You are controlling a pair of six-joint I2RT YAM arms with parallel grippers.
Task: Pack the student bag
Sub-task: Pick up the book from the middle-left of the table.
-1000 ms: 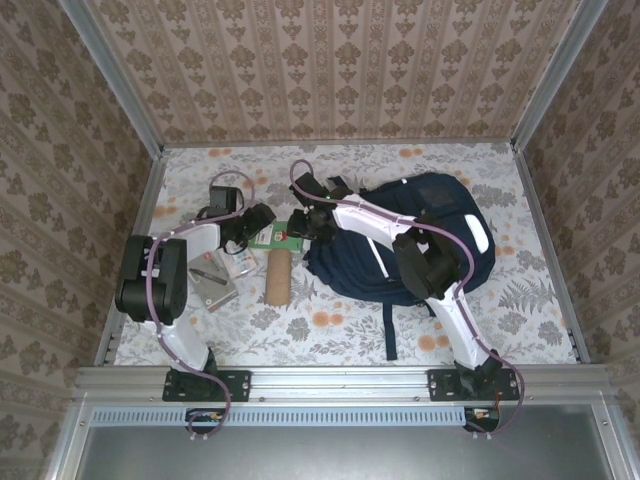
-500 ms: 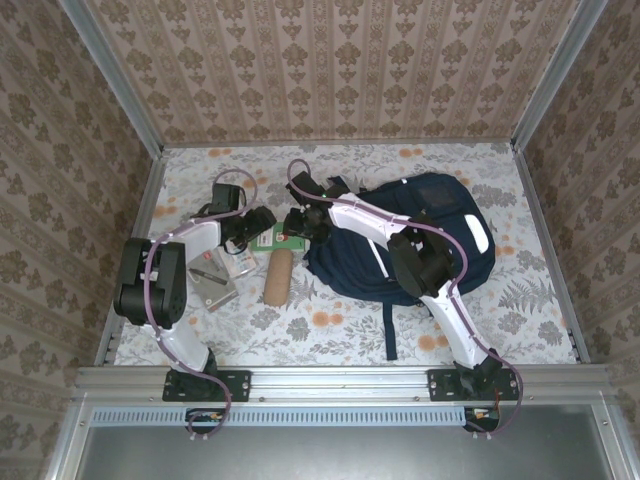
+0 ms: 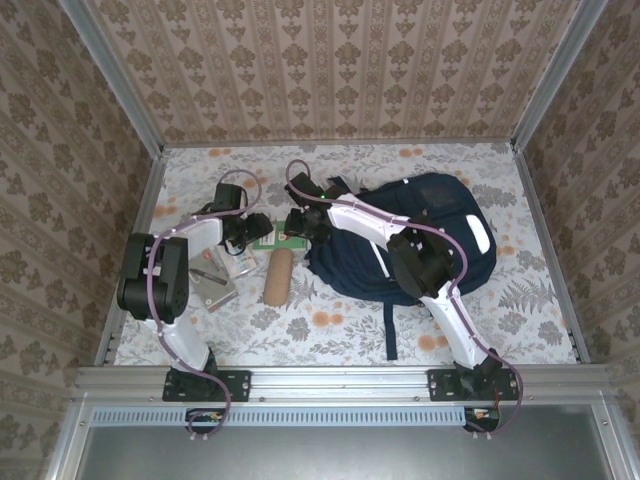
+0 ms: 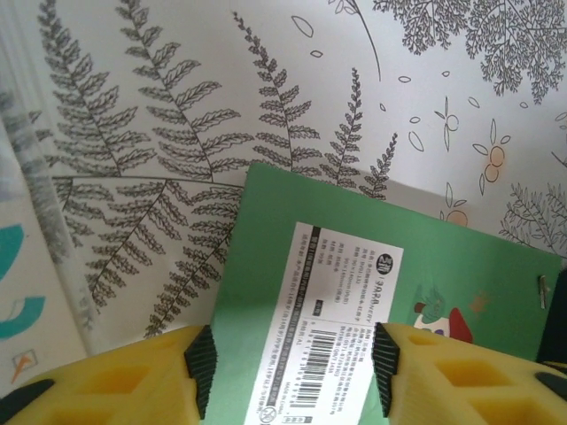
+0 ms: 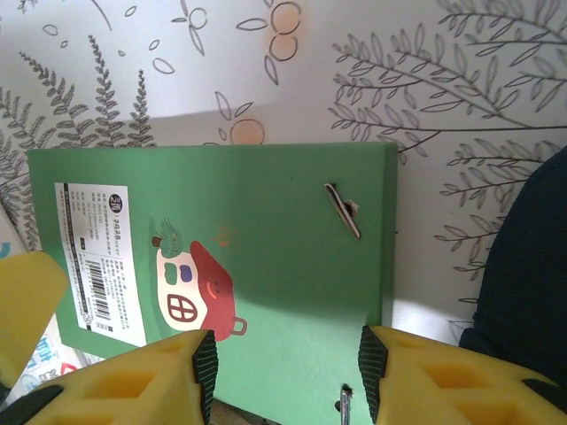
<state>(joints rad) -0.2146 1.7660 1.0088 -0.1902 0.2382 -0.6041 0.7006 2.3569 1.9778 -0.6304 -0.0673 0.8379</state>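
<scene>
Student bag (image 3: 450, 205) is not yet loaded with this item. Left pincer (image 4: 292, 372) is held half-wide over the labelled end of the green notebook (image 4: 425, 292). Right pincer (image 5: 283, 372) is set half-wide over the other end. No grip is seen; contact cannot be told. Notebook is laid flat on the counter (image 3: 330, 330), so a two-sided approach is presumably needed to raise an edge. Brown roll (image 3: 277, 275) is just beside it. Bag is laid right of centre, near the notebook.
</scene>
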